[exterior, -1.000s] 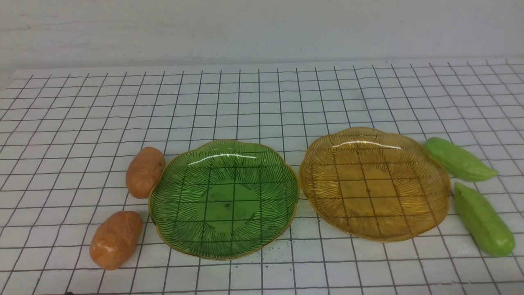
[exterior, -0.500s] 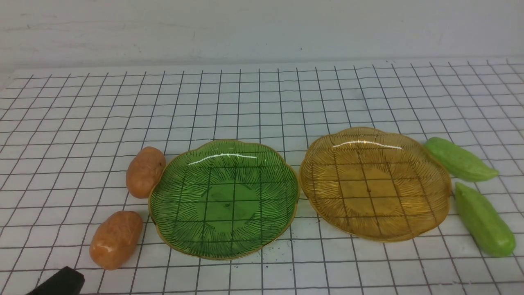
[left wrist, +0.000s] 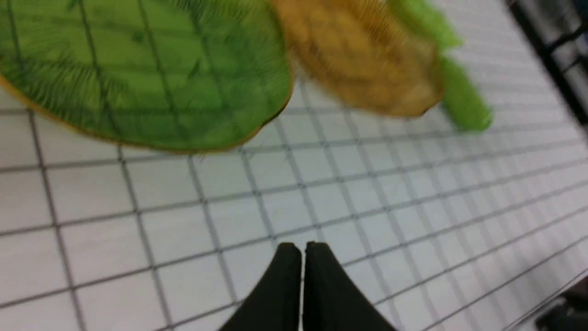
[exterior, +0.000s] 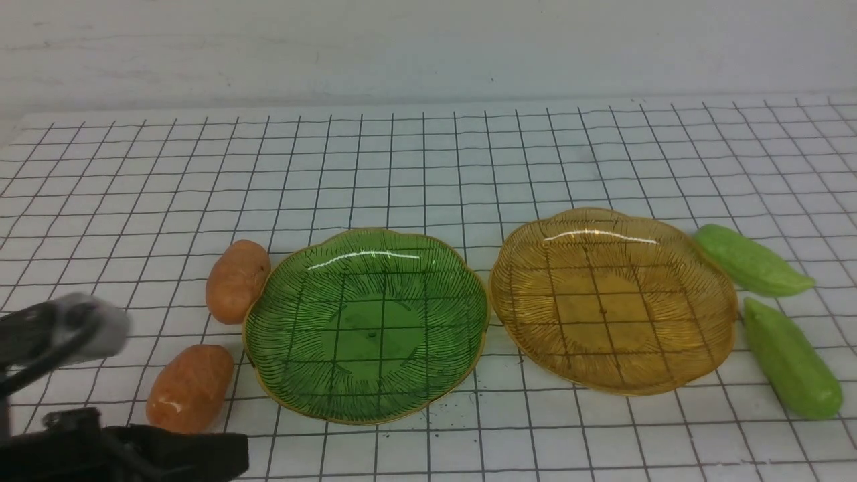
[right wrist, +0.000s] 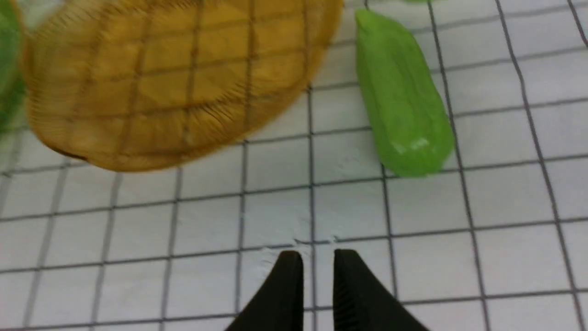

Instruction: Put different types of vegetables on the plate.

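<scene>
Now our left gripper's fingers press together, holding nothing. Our right gripper's fingers stand slightly apart, empty, above the table.

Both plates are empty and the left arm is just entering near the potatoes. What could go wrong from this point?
1. The far potato appears to touch the green plate rim, so gripping it may nudge the plate.
2. The left gripper is shut with nothing held; unless it opens, it would likely shove the near potato rather than grasp it.
3. The near cucumber is smooth and tapered, so it could slip from the right gripper.
</scene>
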Available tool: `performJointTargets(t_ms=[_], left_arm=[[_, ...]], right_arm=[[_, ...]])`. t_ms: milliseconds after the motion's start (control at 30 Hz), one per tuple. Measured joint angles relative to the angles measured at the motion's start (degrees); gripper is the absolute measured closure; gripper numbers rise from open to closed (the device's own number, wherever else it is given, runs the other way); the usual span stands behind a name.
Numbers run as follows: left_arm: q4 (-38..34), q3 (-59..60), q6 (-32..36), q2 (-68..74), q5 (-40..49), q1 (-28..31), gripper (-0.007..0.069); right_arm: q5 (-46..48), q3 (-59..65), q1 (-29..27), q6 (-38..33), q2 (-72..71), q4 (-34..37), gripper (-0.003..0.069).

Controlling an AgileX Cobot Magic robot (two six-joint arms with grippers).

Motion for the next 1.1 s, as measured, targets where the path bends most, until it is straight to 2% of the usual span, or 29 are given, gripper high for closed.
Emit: performJointTargets(t_ms=[100,167,233,300,433,467,500,567,667,800,933,1033,1067,1100], left_arm=[[6.8,-5.2,0.0,10.1,2.8,0.0,0.0631],[8.0,-6.5,0.0,12.5,3.0,0.0,0.0631],[9.4,-9.2,0.0,15.6,3.5,0.0,0.0631],[9.6,-10.3,0.0,16.5,3.6,0.0,0.0631],[9.7,-11.2,0.0,16.9,3.7,0.0,0.0631],[9.7,-11.2,0.0,16.9,3.7,0.0,0.0631],[9.7,-11.2,0.0,16.9,3.7,0.0,0.0631],[9.7,-11.2,0.0,16.9,3.7,0.0,0.0631],[9.8,-11.2,0.0,16.9,3.8,0.0,0.0631],[9.8,-11.2,0.0,16.9,3.9,0.0,0.0631],[9.8,-11.2,0.0,16.9,4.3,0.0,0.0631],[9.9,-11.2,0.0,16.9,4.6,0.0,0.0631],[9.9,-11.2,0.0,16.9,4.9,0.0,0.0631],[9.9,-11.2,0.0,16.9,5.0,0.0,0.0631]], right_arm=[[1.6,-4.9,0.0,3.0,10.8,-5.2,0.055],[1.6,-6.5,0.0,4.0,13.5,-6.1,0.0537],[1.5,-9.6,0.0,5.2,19.1,-7.2,0.0494],[1.4,-11.6,0.0,5.4,22.7,-7.9,0.0444],[0.9,-15.9,0.0,5.0,29.3,-10.9,0.0291],[0.8,-16.3,0.0,5.0,29.6,-11.1,0.0283],[0.0,-17.4,0.0,5.0,32.2,-12.7,0.022],[-1.4,-18.5,0.0,5.0,35.6,-14.4,0.0155],[-2.9,-19.3,0.0,4.9,40.0,-15.9,0.0106],[-5.1,-19.9,0.0,4.9,46.0,-16.6,0.0088],[-5.7,-20.2,0.0,4.9,49.6,-16.6,0.0101],[-4.9,-20.2,0.0,4.9,50.5,-16.6,0.0176],[-4.0,-20.6,0.0,4.8,50.6,-16.6,0.0248],[-3.1,-21.4,0.0,4.5,50.6,-16.7,0.0286]])
